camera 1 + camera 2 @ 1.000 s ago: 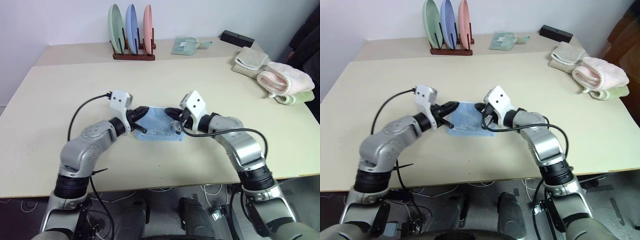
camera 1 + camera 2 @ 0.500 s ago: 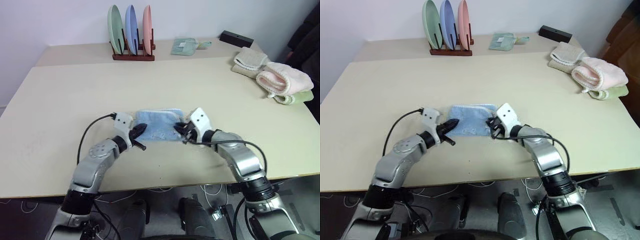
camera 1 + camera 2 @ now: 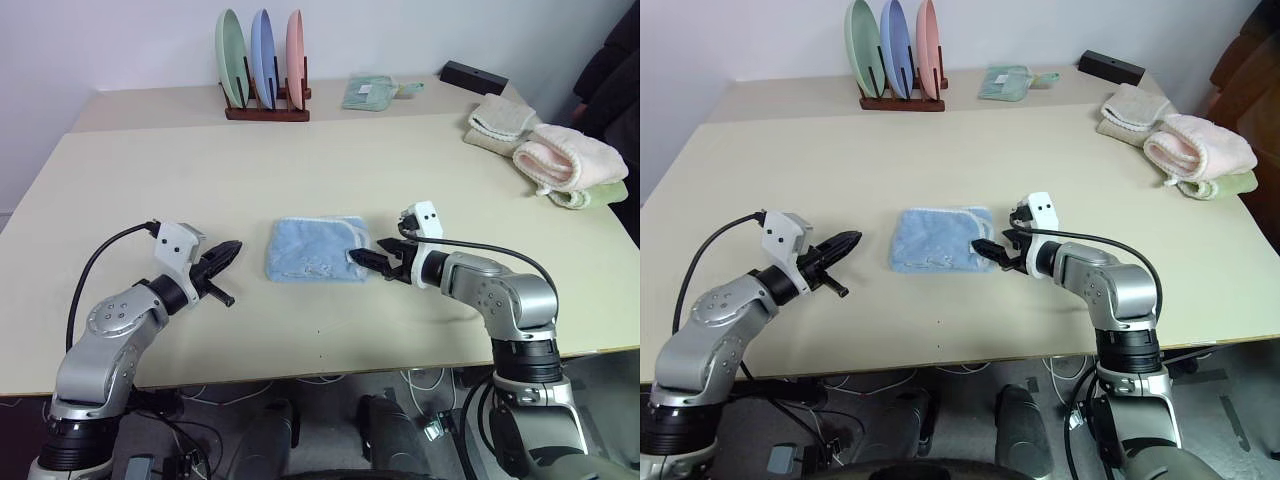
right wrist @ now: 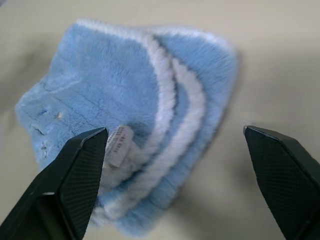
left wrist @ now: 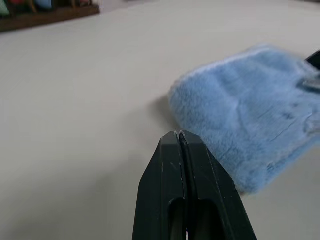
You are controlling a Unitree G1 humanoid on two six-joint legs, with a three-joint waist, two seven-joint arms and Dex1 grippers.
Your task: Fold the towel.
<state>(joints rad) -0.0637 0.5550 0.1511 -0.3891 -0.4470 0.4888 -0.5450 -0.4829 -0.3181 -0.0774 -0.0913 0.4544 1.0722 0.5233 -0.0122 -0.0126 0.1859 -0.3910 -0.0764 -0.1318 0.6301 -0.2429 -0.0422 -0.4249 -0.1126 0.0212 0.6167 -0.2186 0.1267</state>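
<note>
The towel [image 3: 312, 248], light blue with whitish edging, lies folded in a small rectangle at the middle of the table. A white label [image 4: 118, 145] shows at its right edge. My left gripper [image 3: 232, 248] is shut and holds nothing. It hovers a short way left of the towel, pointing toward it; the wrist view shows its fingers [image 5: 179, 165] pressed together. My right gripper [image 3: 992, 245] is open at the towel's right edge. Its fingers [image 4: 75, 175] stand wide apart on either side of the layered edge, not gripping it.
A wooden rack with three plates [image 3: 262, 70] stands at the back. A green cloth [image 3: 368, 92] and a black box [image 3: 474, 76] lie further right. A beige folded towel [image 3: 503, 122] and a pink rolled towel [image 3: 570, 160] sit at the far right.
Both grippers left the towel, which now lies flat and folded. The left one drew away to the left, staying shut. The right one opened and let go of the towel's edge.
</note>
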